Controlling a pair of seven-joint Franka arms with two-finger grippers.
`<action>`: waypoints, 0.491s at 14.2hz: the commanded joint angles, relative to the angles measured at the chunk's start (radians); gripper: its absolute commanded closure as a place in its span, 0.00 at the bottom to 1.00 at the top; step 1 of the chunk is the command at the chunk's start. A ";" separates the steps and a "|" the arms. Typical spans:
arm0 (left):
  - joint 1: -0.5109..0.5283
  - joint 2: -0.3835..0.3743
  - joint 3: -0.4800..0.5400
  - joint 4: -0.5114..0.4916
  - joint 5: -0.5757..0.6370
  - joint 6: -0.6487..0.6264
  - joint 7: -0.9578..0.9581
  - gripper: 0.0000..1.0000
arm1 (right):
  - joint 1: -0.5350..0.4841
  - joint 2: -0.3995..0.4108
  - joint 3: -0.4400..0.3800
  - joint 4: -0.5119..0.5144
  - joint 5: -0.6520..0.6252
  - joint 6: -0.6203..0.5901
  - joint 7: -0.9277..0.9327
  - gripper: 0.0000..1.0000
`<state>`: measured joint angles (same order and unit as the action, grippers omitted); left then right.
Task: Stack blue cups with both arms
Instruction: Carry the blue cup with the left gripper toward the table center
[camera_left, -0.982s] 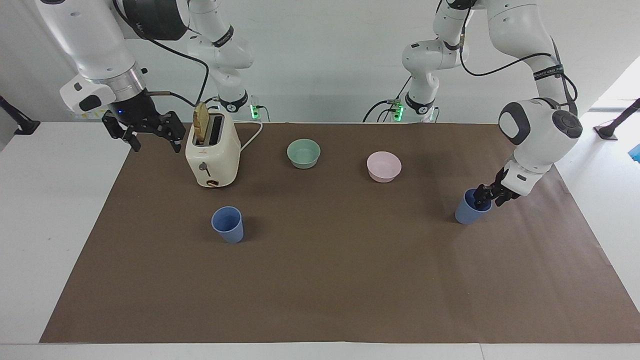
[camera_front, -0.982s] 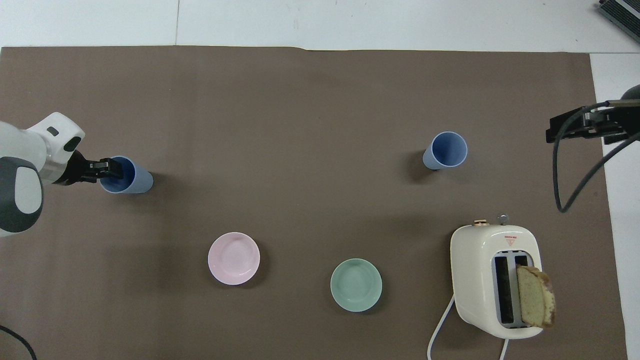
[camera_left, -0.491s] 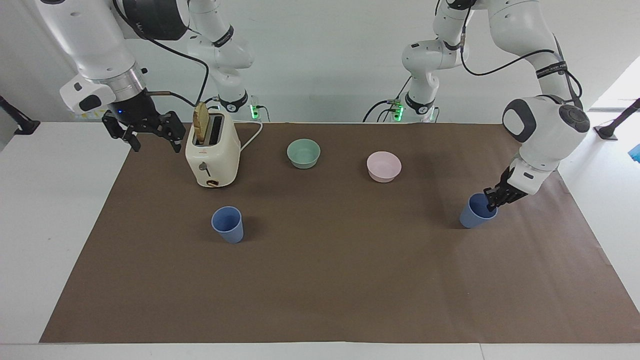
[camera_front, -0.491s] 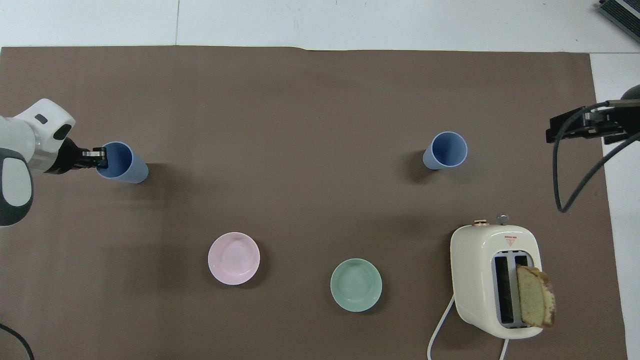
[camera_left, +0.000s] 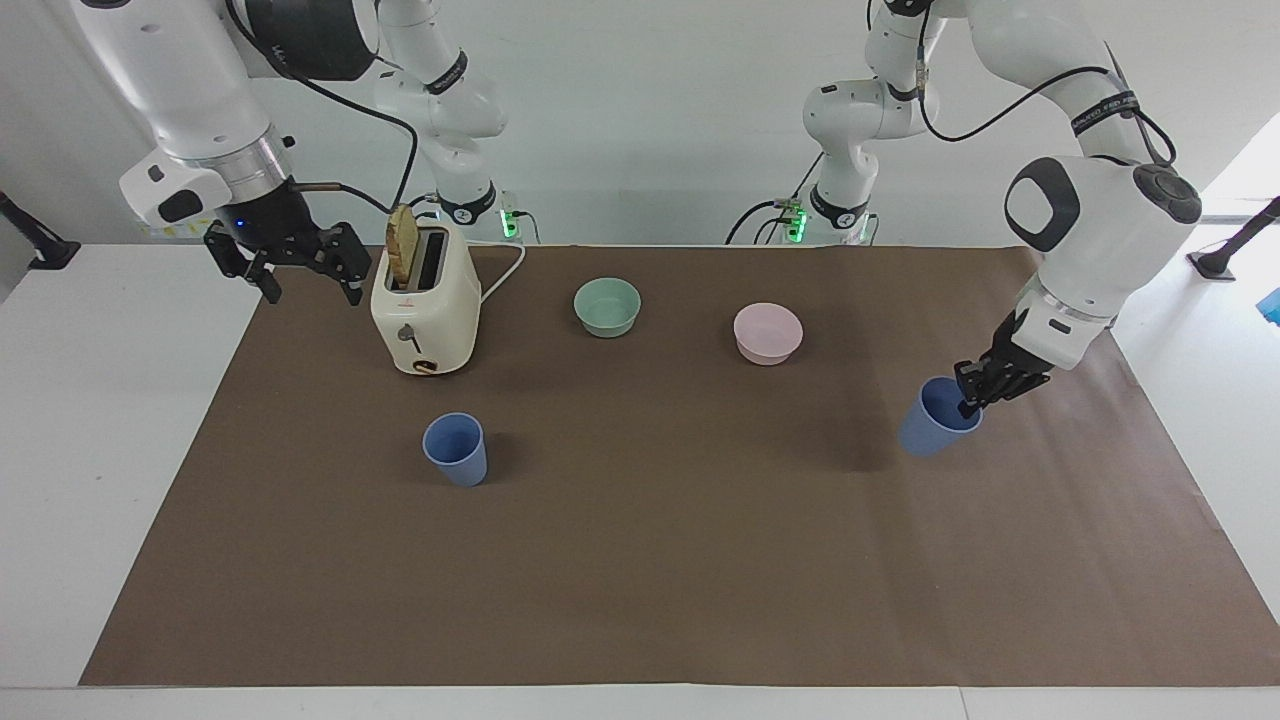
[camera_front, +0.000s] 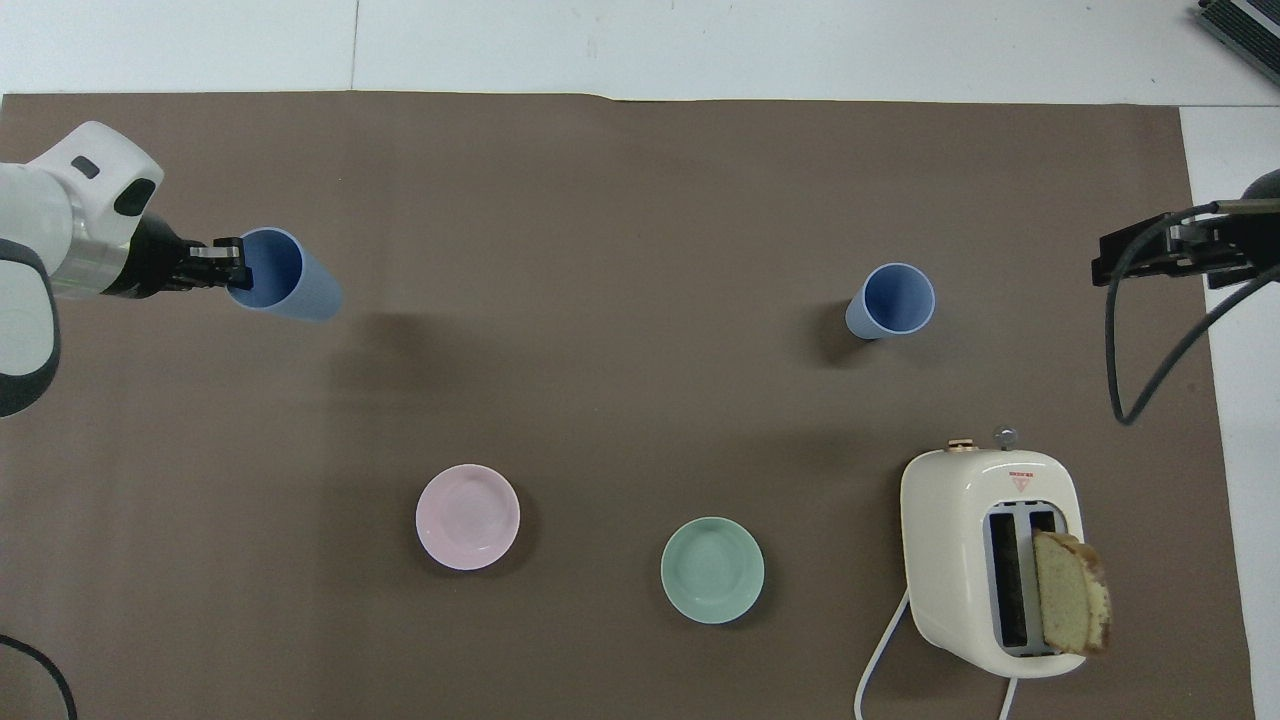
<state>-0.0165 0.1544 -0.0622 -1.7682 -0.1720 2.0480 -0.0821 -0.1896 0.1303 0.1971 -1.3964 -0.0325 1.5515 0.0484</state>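
Note:
One blue cup (camera_left: 455, 449) (camera_front: 893, 300) stands upright on the brown mat, farther from the robots than the toaster. A second blue cup (camera_left: 932, 422) (camera_front: 290, 288) hangs tilted just above the mat at the left arm's end. My left gripper (camera_left: 968, 400) (camera_front: 232, 272) is shut on its rim, one finger inside the cup. My right gripper (camera_left: 305, 275) (camera_front: 1110, 262) hangs open and empty over the mat's edge beside the toaster, where the right arm waits.
A cream toaster (camera_left: 425, 300) (camera_front: 990, 560) with a slice of bread sticking up stands at the right arm's end. A pale green bowl (camera_left: 607, 306) (camera_front: 712, 570) and a pink bowl (camera_left: 768, 332) (camera_front: 468, 516) sit nearer the robots, mid-table.
My left gripper closed on the cup's rim, then lifted it off the mat and tipped it away from the table's middle. The right arm and the other cup stayed still.

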 joint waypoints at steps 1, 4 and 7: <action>-0.117 0.001 0.013 0.023 -0.009 -0.012 -0.129 1.00 | -0.005 -0.017 0.005 -0.016 0.003 0.004 0.002 0.00; -0.227 -0.006 0.012 0.009 -0.012 -0.012 -0.235 1.00 | -0.005 -0.017 0.005 -0.016 0.003 0.004 0.002 0.00; -0.336 0.045 0.010 0.000 -0.012 0.093 -0.350 1.00 | -0.005 -0.017 0.005 -0.016 0.003 0.004 0.001 0.00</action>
<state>-0.2908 0.1651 -0.0705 -1.7600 -0.1744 2.0624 -0.3760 -0.1896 0.1303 0.1971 -1.3964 -0.0325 1.5515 0.0484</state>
